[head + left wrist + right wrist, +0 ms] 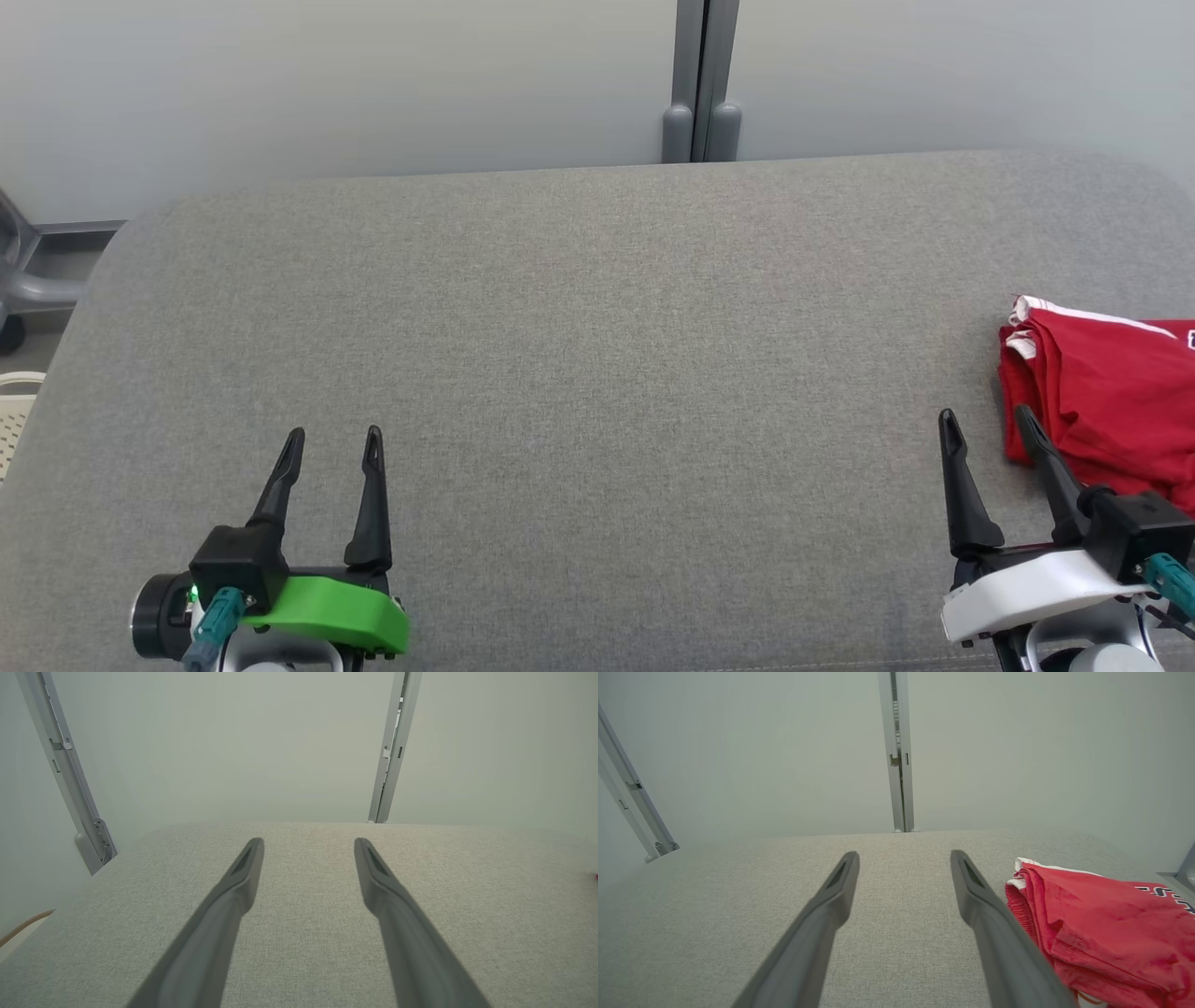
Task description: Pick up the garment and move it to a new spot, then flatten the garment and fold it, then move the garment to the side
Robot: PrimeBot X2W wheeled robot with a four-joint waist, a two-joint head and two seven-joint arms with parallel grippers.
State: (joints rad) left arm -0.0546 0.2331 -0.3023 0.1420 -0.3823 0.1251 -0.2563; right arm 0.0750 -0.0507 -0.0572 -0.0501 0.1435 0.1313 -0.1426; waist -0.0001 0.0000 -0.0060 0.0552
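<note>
I am holding my left gripper and right gripper spread wide, both empty. The soft, limp, red-and-white folded cloth garment is lying at the right of the grey fabric surface. I am judging its near stacked edge the best place to pinch.

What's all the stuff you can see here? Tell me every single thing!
garment: one, red with white trim, rumpled, at the right edge of the cushion
cushion: one, grey fabric, spread across the middle
wall panels: two, pale grey, behind the cushion
post: one, grey, between the panels
perforated thing: one, cream, far left edge, perhaps a basket
wheeled frame: one, grey, far left, by the floor
left gripper: one, green mount, black jaws open, lower left
right gripper: one, white mount, black jaws open, lower right beside the garment
</note>
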